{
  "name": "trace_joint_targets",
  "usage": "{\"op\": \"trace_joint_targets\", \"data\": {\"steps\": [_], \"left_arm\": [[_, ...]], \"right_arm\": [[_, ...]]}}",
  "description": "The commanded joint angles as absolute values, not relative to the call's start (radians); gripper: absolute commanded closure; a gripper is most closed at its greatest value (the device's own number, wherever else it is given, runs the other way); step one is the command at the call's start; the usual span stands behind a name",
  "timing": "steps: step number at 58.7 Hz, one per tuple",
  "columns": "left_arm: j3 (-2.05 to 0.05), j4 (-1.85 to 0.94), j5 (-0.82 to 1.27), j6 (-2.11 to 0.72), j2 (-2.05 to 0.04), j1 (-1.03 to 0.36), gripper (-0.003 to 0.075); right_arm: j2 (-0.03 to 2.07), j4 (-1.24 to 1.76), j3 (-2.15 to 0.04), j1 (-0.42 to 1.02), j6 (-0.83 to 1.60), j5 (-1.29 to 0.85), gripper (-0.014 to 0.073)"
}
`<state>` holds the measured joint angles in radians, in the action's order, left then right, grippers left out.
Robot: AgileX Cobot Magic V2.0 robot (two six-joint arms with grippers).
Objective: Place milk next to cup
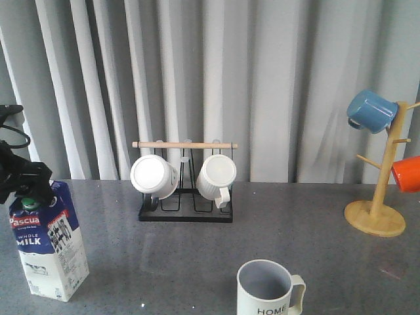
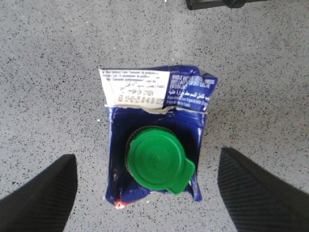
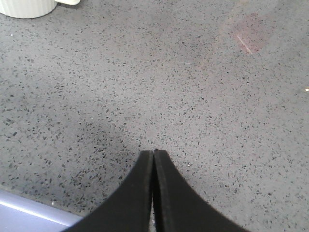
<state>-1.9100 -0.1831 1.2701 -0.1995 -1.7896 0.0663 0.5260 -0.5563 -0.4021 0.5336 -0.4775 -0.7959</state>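
The milk (image 1: pixel 49 243) stands upright at the table's front left, a blue and white carton with a green cap (image 2: pixel 157 164). My left gripper (image 1: pixel 23 180) hovers right over its top, open. In the left wrist view the carton (image 2: pixel 159 108) sits between the two wide-apart fingers (image 2: pixel 43 193) of that gripper (image 2: pixel 147 154) without touching them. The cup (image 1: pixel 266 292), cream with "HOME" lettering, stands at the front centre, well to the right of the milk. My right gripper (image 3: pixel 154 151) is shut and empty just above the bare table; the cup's ribbed base (image 3: pixel 29 7) shows beyond it.
A black wire rack (image 1: pixel 186 211) with a wooden bar holds two white mugs (image 1: pixel 154 176) at the back centre. A wooden mug tree (image 1: pixel 379 197) at the right carries a blue mug (image 1: pixel 371 110) and an orange mug (image 1: pixel 408 174). A grey curtain hangs behind.
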Motion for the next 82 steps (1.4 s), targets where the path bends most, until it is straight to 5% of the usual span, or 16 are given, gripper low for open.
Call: {"op": "trace_joint_targets", "data": {"steps": [1, 28, 52, 61, 82], "left_arm": [[-1.938, -0.199, 1.239, -0.200, -1.764, 0.067, 0.0143], [-1.938, -0.253, 1.203, -0.217, -1.850, 0.067, 0.0190], [-1.938, -0.338, 1.210, -0.219, -1.837, 0.067, 0.0610], [-1.939, -0.544, 1.184, -0.279, -1.785, 0.066, 0.0702], [-2.037, -0.853, 1.140, -0.371, -1.700, -0.022, 0.0689]], "right_arm": [[0.529, -0.592, -0.427, 0.534, -0.477, -0.756, 0.0602], [0.529, -0.592, -0.427, 0.534, -0.477, -0.756, 0.0602], [0.529, -0.591, -0.427, 0.534, -0.477, -0.756, 0.0602], [0.529, -0.591, -0.427, 0.534, -0.477, -0.756, 0.0602], [0.529, -0.591, -0.427, 0.534, -0.477, -0.756, 0.0602]]}}
